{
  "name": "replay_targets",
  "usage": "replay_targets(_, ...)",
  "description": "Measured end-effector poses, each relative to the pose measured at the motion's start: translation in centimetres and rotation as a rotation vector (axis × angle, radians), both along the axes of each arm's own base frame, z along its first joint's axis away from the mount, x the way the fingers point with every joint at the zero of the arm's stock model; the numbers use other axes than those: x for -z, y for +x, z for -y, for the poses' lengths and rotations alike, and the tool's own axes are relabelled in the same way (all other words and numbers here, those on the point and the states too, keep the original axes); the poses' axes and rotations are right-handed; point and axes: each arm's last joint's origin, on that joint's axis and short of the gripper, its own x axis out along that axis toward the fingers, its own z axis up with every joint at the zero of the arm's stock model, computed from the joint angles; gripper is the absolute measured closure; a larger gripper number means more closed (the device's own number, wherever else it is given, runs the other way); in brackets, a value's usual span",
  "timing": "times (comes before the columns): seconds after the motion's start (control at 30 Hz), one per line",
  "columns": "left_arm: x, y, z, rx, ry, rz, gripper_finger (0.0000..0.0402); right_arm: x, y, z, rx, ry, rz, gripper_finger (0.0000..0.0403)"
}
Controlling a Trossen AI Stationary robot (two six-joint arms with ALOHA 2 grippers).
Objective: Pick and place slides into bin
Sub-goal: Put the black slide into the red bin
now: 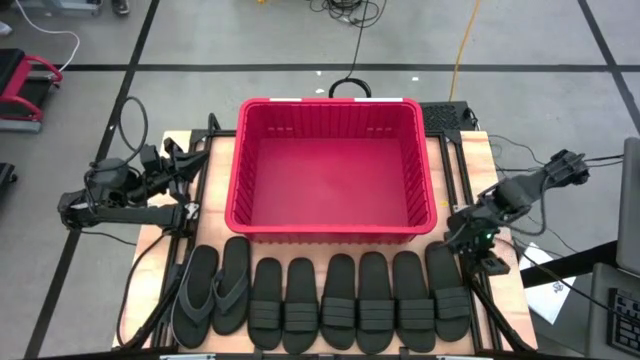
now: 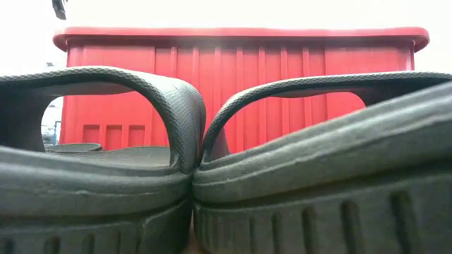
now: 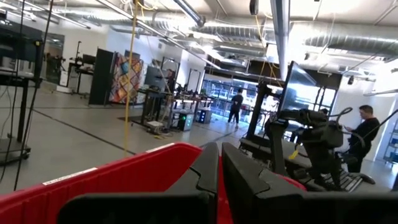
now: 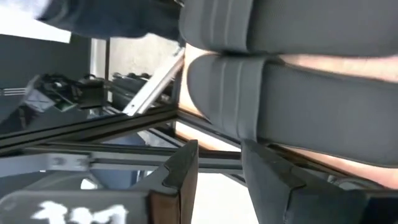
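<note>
Six black slides (image 1: 355, 300) lie side by side, soles down, along the table's near edge. A dark grey flip-flop pair (image 1: 215, 292) lies at the left end of the row. The red bin (image 1: 330, 105) stands behind the row and holds nothing. In the low view, two slides (image 2: 99, 176) lie right in front of the bin (image 2: 240, 35). My right gripper (image 1: 466, 240) is open, well above the table beside the far end of the rightmost slide (image 4: 311, 112), touching nothing. My left gripper (image 3: 220, 168) is shut and empty beside the bin's left rim (image 3: 112, 177).
Dark frame bars (image 4: 124, 124) run along the table's right side under my right gripper. Cables lie on the floor behind the bin. People (image 3: 364, 127) stand in the room beyond the table. A strip of bare wood (image 1: 330, 248) runs between the bin and the row.
</note>
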Motion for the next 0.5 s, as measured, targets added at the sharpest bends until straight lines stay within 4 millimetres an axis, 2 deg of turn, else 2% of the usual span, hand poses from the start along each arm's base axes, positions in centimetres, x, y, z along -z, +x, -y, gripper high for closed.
replay_targets(0.13,0.2,0.0,0.0,0.0,0.0,-0.017,0.038,2.7,0.6,-0.4,-0.012,0.015,-0.015,0.0283)
replay_targets(0.23,0.3,0.1,0.0,0.0,-0.001,-0.028,0.038,4.5,1.3,-0.9,-0.049,0.113,-0.012,0.0274)
replay_targets(0.5,0.4,0.1,0.0,-0.004,0.02,-0.053,0.038,7.6,1.5,-1.1,-0.001,0.127,-0.101,0.0226)
